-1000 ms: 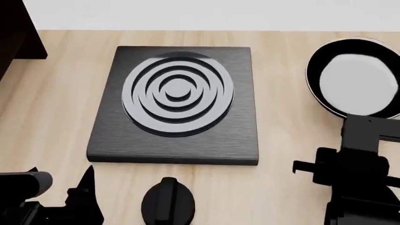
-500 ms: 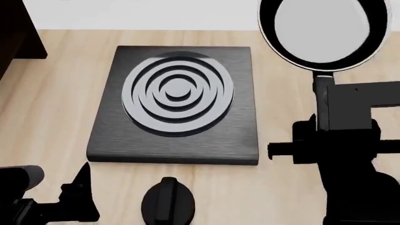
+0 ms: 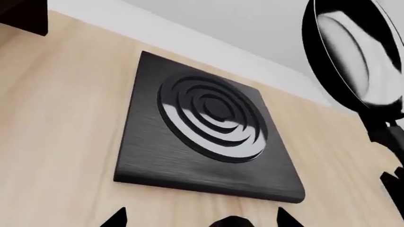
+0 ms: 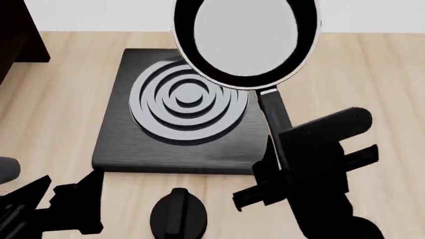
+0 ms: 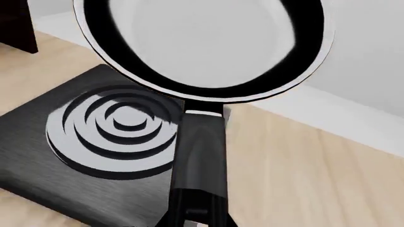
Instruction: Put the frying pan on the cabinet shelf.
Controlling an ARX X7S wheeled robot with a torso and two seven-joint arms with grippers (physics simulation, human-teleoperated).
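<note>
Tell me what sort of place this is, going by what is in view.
Most likely a simulated kitchen worktop. A square black hob with concentric rings lies on a pale wooden counter, the right pincer holds a frying pan above it, and a dark cabinet stands at the far left.

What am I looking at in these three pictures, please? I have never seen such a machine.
It is a simulated robot with two arms. One picture comes from its head, looking down; the others come from cameras near each wrist. On the wooden table lies a square black hob. The right gripper holds the frying pan by its long handle, lifted above the hob. The left gripper is low beside the hob and holds nothing. A dark cabinet stands at the far left.
</note>
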